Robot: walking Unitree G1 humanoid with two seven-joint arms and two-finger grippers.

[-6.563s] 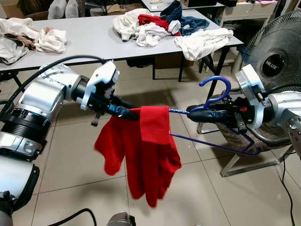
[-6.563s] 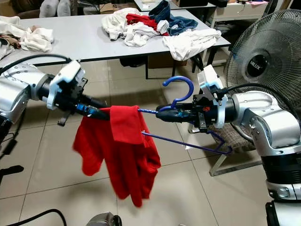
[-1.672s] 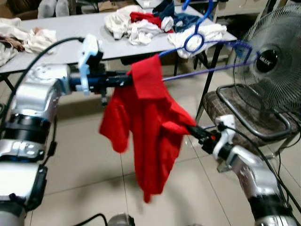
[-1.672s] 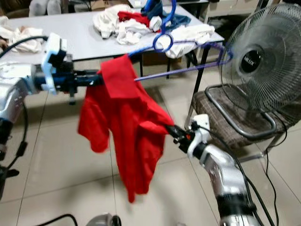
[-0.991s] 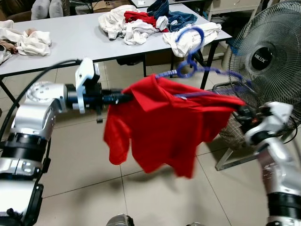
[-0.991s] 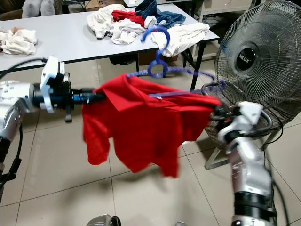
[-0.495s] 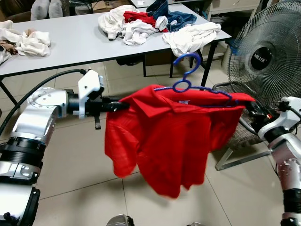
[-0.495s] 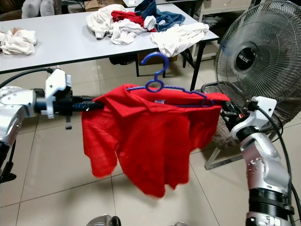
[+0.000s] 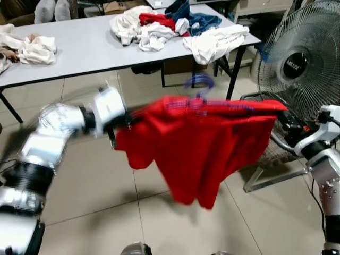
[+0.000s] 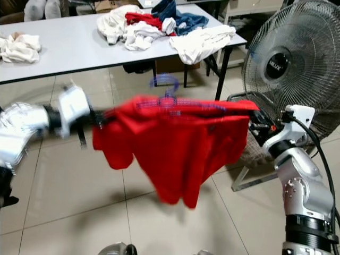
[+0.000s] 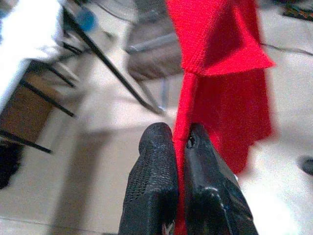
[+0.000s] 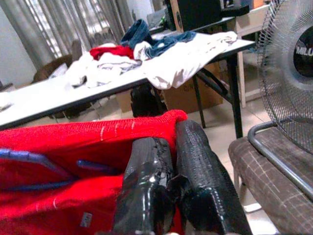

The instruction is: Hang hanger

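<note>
Over the floor: red shirt spread on blue hanger.
Left end effector: clamped on shirt edge.
Right end effector: pinched on other shoulder.
Left: hanging; no rail seen.

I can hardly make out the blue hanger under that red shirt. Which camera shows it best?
The right wrist view: the hanger shows sharp as blue wire inside the shirt, beside the right gripper. Both eye views show its hook above the shirt, but blurred. The left wrist view shows shirt cloth pinched in the left gripper.
</note>
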